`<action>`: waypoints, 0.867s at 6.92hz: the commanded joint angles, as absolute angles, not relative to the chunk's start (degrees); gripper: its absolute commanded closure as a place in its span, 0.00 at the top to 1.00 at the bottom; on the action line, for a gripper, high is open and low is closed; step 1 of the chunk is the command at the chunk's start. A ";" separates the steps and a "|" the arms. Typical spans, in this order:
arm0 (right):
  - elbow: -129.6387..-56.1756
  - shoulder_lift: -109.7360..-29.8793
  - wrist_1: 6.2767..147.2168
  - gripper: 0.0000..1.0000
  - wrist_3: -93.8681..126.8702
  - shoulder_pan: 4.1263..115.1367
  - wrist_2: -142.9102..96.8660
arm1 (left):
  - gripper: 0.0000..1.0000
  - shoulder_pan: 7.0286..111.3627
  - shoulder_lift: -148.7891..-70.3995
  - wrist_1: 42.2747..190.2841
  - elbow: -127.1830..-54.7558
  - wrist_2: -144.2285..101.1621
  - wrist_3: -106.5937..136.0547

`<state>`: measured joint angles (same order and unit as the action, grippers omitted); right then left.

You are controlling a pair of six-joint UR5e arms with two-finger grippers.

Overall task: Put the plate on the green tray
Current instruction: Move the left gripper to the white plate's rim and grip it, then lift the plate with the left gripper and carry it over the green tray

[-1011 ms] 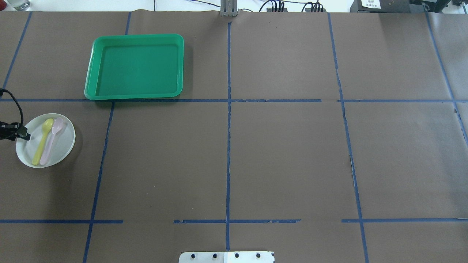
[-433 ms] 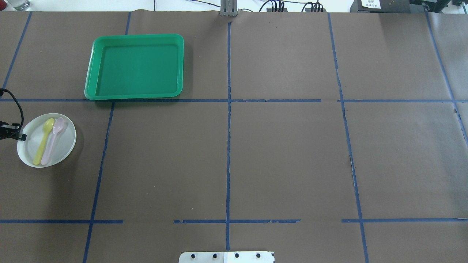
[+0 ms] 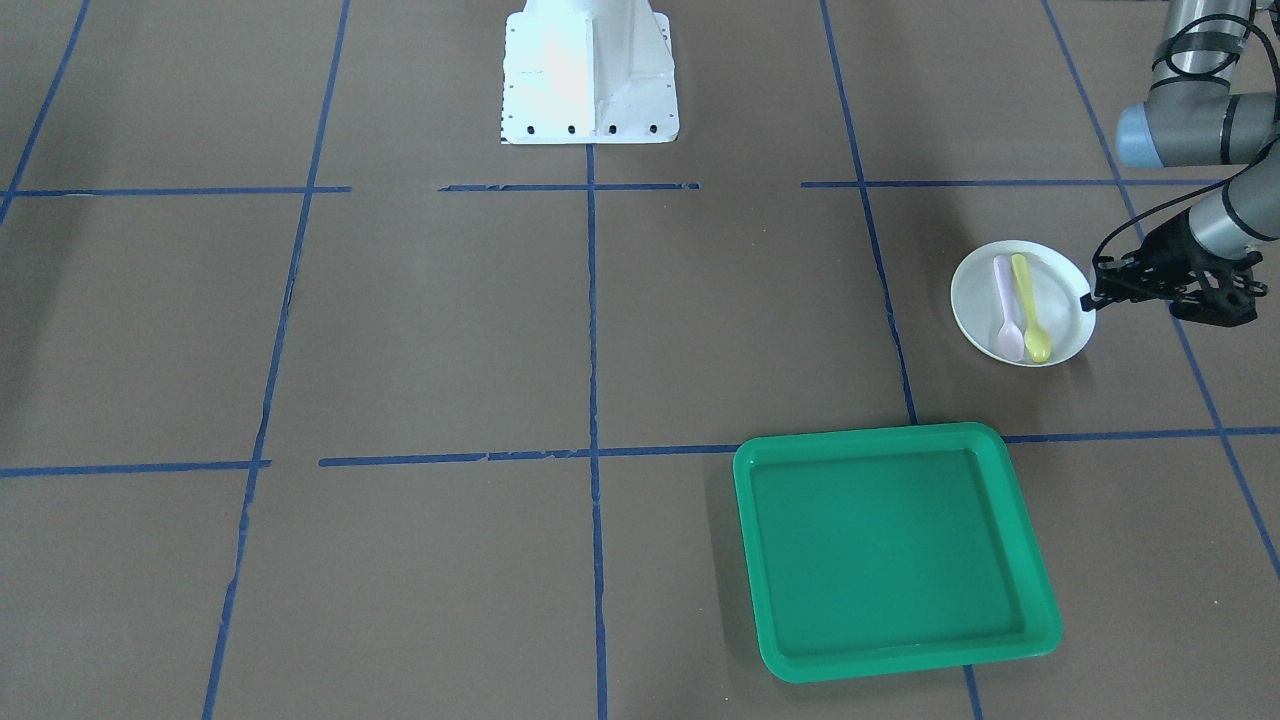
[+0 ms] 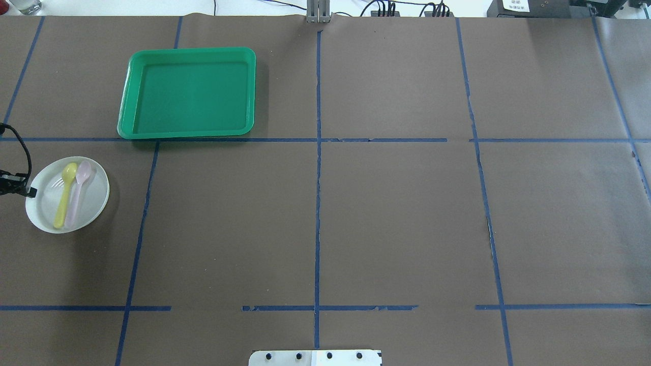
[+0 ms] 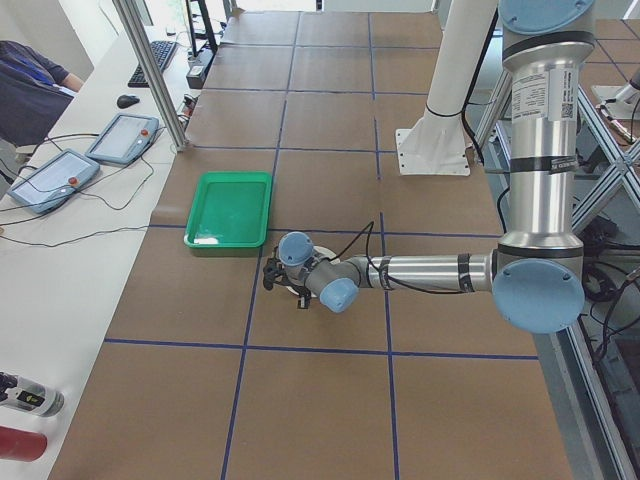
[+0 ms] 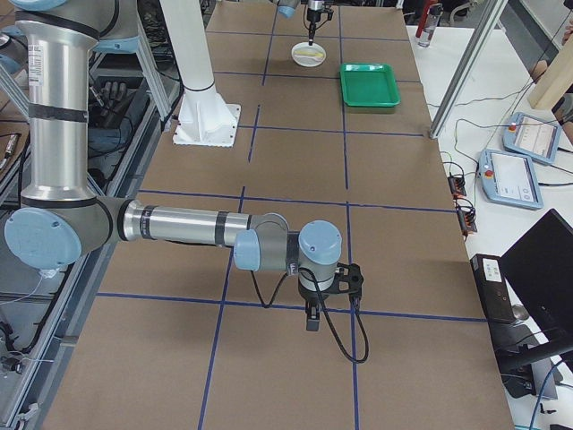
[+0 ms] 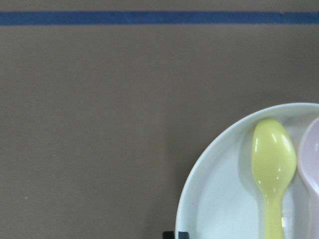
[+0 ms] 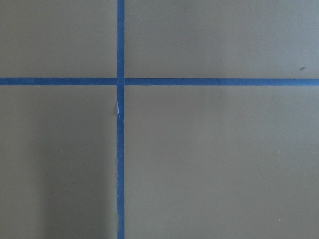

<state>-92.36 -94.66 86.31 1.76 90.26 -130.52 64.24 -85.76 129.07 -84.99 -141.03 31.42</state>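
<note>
The white plate (image 4: 94, 203) lies at the table's left edge, with a yellow spoon (image 4: 63, 198) and a pink spoon (image 4: 76, 195) on it. My left gripper (image 4: 31, 192) comes in low from the left and is shut on the plate's left rim; it also shows in the front view (image 3: 1090, 298). In the left wrist view the plate (image 7: 224, 199) fills the lower right, and a dark fingertip (image 7: 174, 234) sits at its rim. The green tray (image 4: 188, 91) stands empty, farther back and to the right of the plate. My right gripper (image 6: 311, 322) shows only in the exterior right view, over bare table; I cannot tell its state.
Blue tape lines (image 4: 318, 203) cross the brown table cover. The robot's white base (image 3: 588, 70) stands at the near middle edge. Cables and boxes (image 4: 529, 6) lie along the far edge. The right wrist view shows only the table cover and a tape cross (image 8: 119, 81).
The plate with its spoons has shifted a little to the right and turned slightly. The left gripper has closed on the plate's rim.
</note>
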 commanded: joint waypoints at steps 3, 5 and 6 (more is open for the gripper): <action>-92.37 -94.66 86.31 1.00 1.76 90.26 -130.52 | 0.00 74.25 -85.95 123.14 -85.34 -155.20 22.67; -92.37 -94.66 86.31 1.00 1.76 90.26 -130.52 | 0.00 74.79 -93.64 121.04 -85.17 -155.22 33.58; -92.37 -94.66 86.31 1.00 1.76 90.26 -130.43 | 0.00 74.62 -98.82 121.11 -84.47 -154.78 42.01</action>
